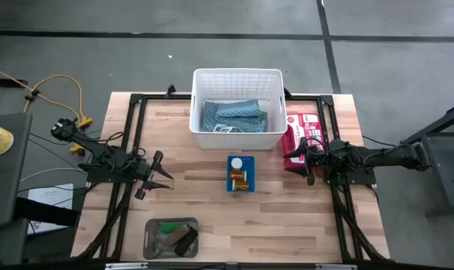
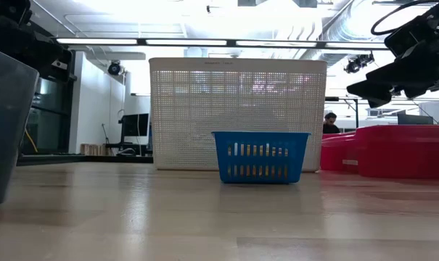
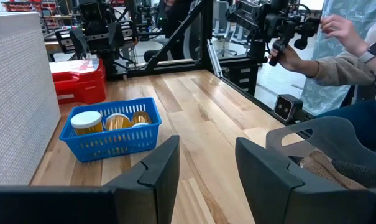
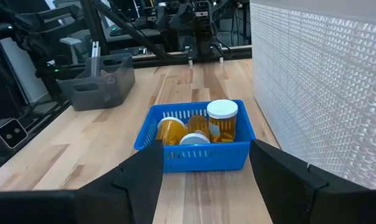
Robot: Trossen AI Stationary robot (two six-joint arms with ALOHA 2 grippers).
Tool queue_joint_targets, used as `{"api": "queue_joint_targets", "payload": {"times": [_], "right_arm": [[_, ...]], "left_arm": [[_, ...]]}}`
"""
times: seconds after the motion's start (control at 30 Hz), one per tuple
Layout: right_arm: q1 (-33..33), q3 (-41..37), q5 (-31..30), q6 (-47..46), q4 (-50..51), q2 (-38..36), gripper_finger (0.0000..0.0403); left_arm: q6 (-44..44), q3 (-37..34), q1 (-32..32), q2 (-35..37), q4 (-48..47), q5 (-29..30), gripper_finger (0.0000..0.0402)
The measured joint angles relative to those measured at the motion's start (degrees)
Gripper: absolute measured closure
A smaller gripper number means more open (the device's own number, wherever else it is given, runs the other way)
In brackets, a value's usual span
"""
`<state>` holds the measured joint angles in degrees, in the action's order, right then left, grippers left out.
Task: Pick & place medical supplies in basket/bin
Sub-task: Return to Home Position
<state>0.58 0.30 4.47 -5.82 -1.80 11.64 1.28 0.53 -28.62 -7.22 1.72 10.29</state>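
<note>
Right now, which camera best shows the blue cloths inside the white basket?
The high view: it looks down onto the blue cloths lying in the white basket. The low and wrist views show only its grid walls.

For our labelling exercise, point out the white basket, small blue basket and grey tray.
white basket [image 1: 238, 73]: high view, far rim.
small blue basket [image 2: 261, 158]: low view, front wall.
grey tray [image 1: 148, 240]: high view, left rim.
</note>
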Motion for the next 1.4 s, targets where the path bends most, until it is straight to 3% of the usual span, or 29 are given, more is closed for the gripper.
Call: {"api": "queue_joint_targets", "payload": {"times": [0.77,1.4], "right_arm": [[0.2,0.0,0.0,0.0,-0.2,-0.1,0.0177],[0.2,0.0,-0.6,1.2,0.2,-10.3,0.0177]], "left_arm": [[0.0,0.0,0.0,0.0,0.0,0.0,0.0252],[0.0,0.0,0.0,0.0,0.0,0.0,0.0252]]}}
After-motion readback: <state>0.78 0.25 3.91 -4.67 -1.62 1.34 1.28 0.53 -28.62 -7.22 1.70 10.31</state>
